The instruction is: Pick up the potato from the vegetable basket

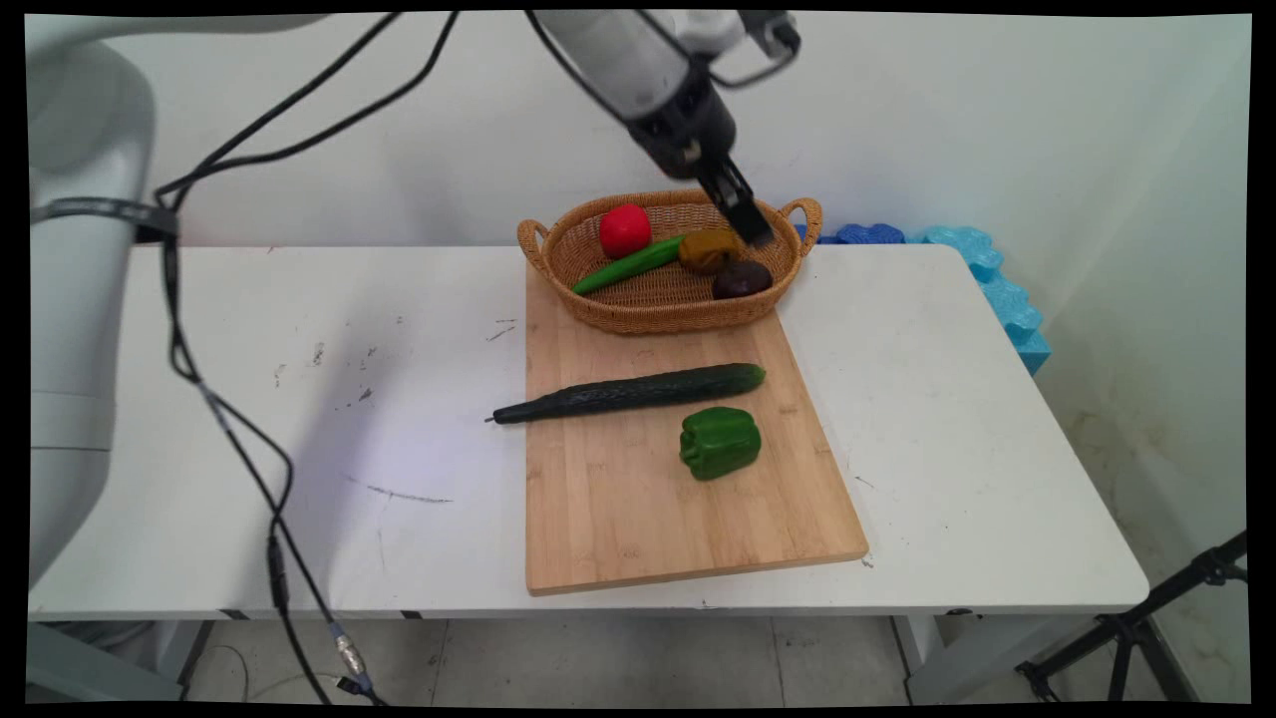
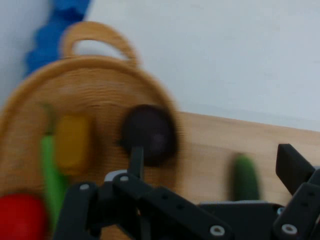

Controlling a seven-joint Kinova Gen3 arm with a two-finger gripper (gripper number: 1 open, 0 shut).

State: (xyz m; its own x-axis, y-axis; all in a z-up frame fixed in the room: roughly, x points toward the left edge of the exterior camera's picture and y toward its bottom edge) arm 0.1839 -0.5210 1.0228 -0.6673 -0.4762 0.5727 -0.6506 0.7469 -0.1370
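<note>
**Basket under the open gripper, dark round thing nearest the fingertips**

Basket (image 1: 658,299) (image 2: 95,90), woven, with a handle at each end, sits directly below the gripper (image 1: 755,231) (image 2: 212,155), on the far end of a board (image 1: 648,519) (image 2: 210,145). The gripper hangs tilted over the basket's right half, its tips well above the rim. In the hand view the two fingers (image 2: 136,160) stand wide apart with nothing between them.

Closest to the tips are two things in the basket. A yellow-brown lump (image 1: 710,249) (image 2: 72,142) lies just left of the tips in the main view. A dark round thing (image 1: 742,279) (image 2: 150,135) lies just below and toward the camera. In the hand view one finger rises in front of this dark thing; it does not touch it.

Farther left of the gripper, a slim green vegetable (image 1: 628,265) (image 2: 50,170) lies slantwise, its end against the yellow-brown lump. A red ball (image 1: 625,230) (image 2: 17,220) sits beyond it at the far left of the basket.

Well below the gripper, nearer the camera, a long cucumber (image 1: 628,391) (image 2: 246,177) lies across the board, its thin end overhanging onto the table (image 1: 299,449). A green pepper (image 1: 720,442) rests just in front of it, apart from it.

Behind and to the right of the gripper, blue foam (image 1: 997,289) (image 2: 55,30) lines the wall past the basket's right handle.
</note>
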